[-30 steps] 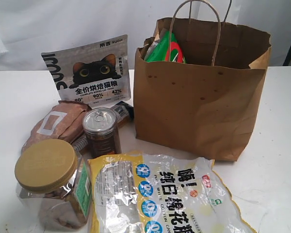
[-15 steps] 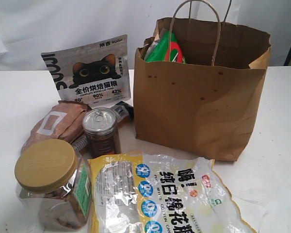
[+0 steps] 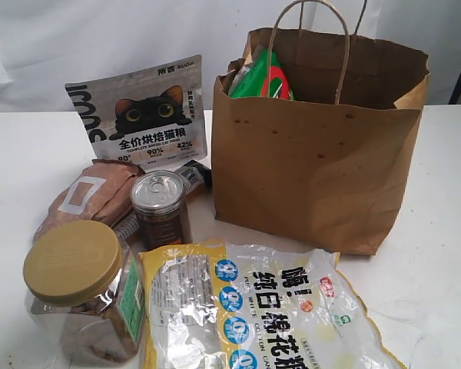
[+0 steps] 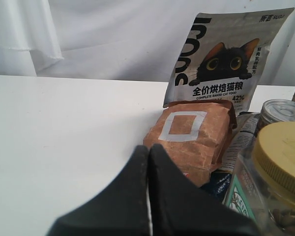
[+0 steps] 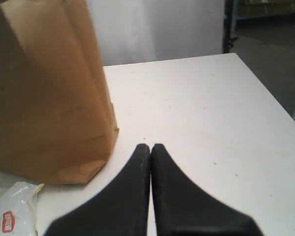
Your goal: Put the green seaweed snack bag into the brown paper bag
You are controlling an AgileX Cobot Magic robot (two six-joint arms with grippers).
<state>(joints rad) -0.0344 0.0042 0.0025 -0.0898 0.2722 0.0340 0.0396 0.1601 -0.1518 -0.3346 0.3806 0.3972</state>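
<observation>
Sticking up out of the brown paper bag [image 3: 323,169], the green seaweed snack bag [image 3: 265,75] is showing its top above the rim at the bag's left end. The brown paper bag is standing upright on the white table [image 3: 446,254]. The left gripper [image 4: 148,150] is hovering with its fingers pressed together, holding nothing, near a small brown pouch [image 4: 191,137]. The right gripper [image 5: 151,147] is also pinched together and empty, near the brown paper bag's base.

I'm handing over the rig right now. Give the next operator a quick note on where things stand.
Left claw: shut, empty, facing the small brown pouch.
Right claw: shut, empty, beside the brown paper bag.
Green seaweed snack bag: inside the paper bag, top poking above the rim.
Done: packet is in the bag.
Left: probably nothing; the task looks complete.
</observation>
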